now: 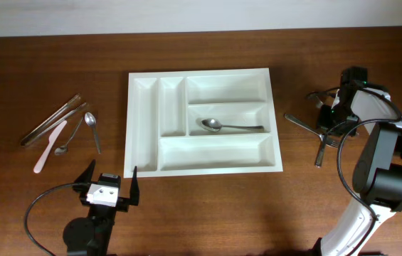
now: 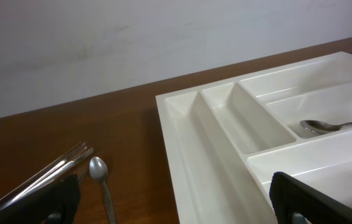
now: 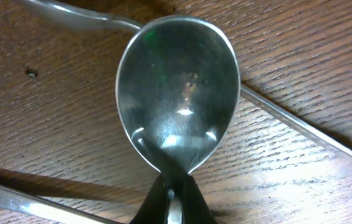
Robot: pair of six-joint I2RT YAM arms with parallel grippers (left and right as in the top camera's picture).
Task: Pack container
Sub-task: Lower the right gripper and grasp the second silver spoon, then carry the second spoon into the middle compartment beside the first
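The white tray (image 2: 222,143) fills the right half, standing on the brown worktop (image 2: 126,124). A lone spoon (image 2: 325,126) lies in one long compartment, bowl to the left. Left of the tray, a loose spoon (image 2: 99,169) lies just beside metal tongs (image 2: 51,174). The pincer (image 2: 174,190) frames the bottom edge, its dark fingers (image 2: 316,202) wide apart.

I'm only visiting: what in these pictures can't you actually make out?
- Overhead: the right arm covers the right pincer and part of the cutlery pile; its pieces cannot be counted.
- Right wrist: the gripped spoon fills the view; its handle is hidden behind the pincer and the bottom edge.
- Left wrist: the tongs are cut off by the bottom edge and a finger of the left pincer; the tray runs off the frame's right side.
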